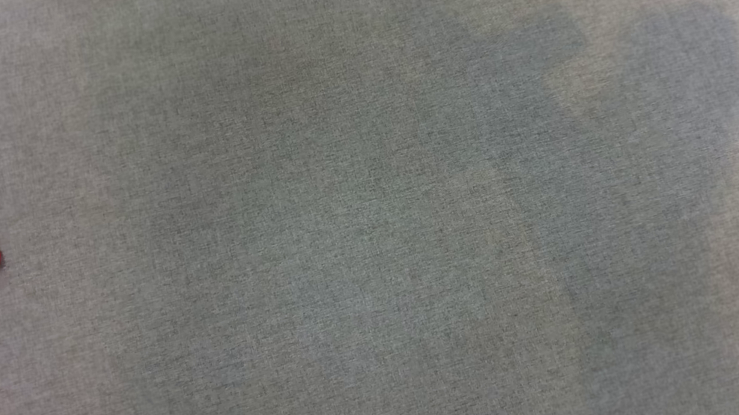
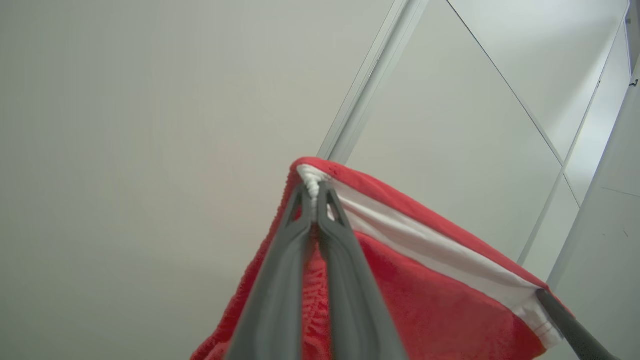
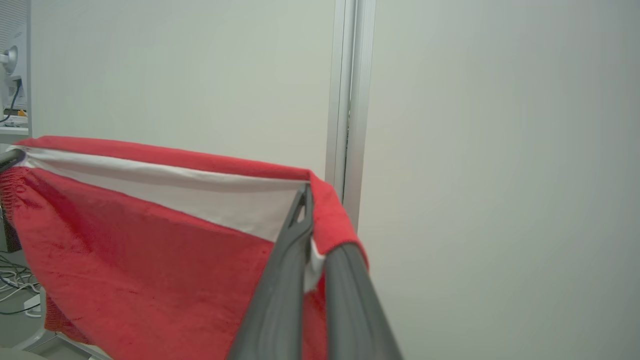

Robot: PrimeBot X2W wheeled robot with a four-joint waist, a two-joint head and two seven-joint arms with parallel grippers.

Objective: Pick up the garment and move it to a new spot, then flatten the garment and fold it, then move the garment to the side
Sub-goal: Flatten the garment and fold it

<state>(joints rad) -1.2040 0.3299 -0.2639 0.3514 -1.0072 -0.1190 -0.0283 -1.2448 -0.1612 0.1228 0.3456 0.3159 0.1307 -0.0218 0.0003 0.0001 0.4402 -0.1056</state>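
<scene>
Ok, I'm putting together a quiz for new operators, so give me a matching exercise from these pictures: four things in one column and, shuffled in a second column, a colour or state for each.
Things
1. garment
2. table top
3. left gripper
4. band along the garment's top edge

Colour or state
A. white
B. shut on a top corner of the cloth
C. red
D. grey

Pairs: 1-C, 2-D, 3-B, 4-A
</scene>
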